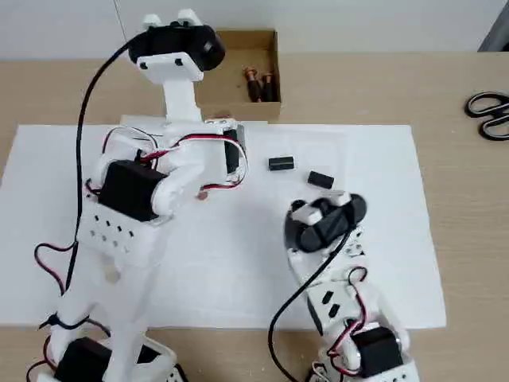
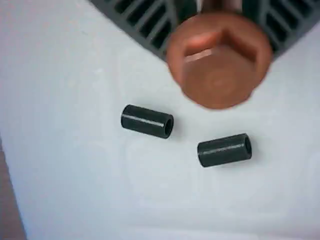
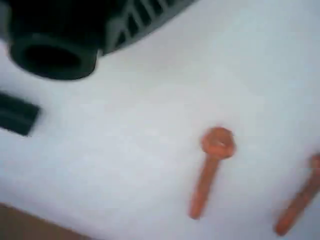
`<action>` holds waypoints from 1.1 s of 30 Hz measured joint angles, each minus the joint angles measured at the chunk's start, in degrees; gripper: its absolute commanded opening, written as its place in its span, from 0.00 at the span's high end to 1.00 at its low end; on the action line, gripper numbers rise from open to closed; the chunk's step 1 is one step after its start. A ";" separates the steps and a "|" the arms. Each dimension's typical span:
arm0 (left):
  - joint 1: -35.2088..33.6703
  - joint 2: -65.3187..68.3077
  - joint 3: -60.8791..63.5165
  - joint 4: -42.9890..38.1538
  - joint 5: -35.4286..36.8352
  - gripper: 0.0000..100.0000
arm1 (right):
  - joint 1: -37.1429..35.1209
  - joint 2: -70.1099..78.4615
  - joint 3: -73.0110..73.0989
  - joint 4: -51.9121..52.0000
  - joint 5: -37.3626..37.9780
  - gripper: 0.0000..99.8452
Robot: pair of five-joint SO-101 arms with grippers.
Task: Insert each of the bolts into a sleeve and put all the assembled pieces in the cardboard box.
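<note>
Left gripper (image 2: 215, 12) is clamped on a copper bolt (image 2: 220, 60), right gripper (image 3: 100, 25) on a black sleeve (image 3: 52, 52). Judged next: bring them tip to bore, axes in line — a skewed bolt will likely jam — then push gently. The cardboard box (image 1: 276, 72) sits at 12 o'clock on the table (image 1: 445, 79)
</note>
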 measured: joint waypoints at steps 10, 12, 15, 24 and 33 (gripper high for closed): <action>2.11 0.00 2.46 -6.68 2.20 0.99 | -1.49 -0.09 0.35 -0.53 -8.09 1.00; 4.22 -0.18 4.13 -8.18 2.46 0.99 | -2.99 -0.09 0.35 -0.53 -8.44 1.00; 8.26 -0.18 8.44 -11.60 2.46 0.99 | -5.10 -0.09 0.44 -0.53 -8.44 1.00; 10.99 -0.18 11.87 -13.36 2.64 0.99 | -5.45 -0.09 0.44 -0.53 -8.53 1.00; 10.81 -0.26 16.79 -15.56 2.81 0.99 | -5.45 0.00 0.88 -0.53 -8.62 1.00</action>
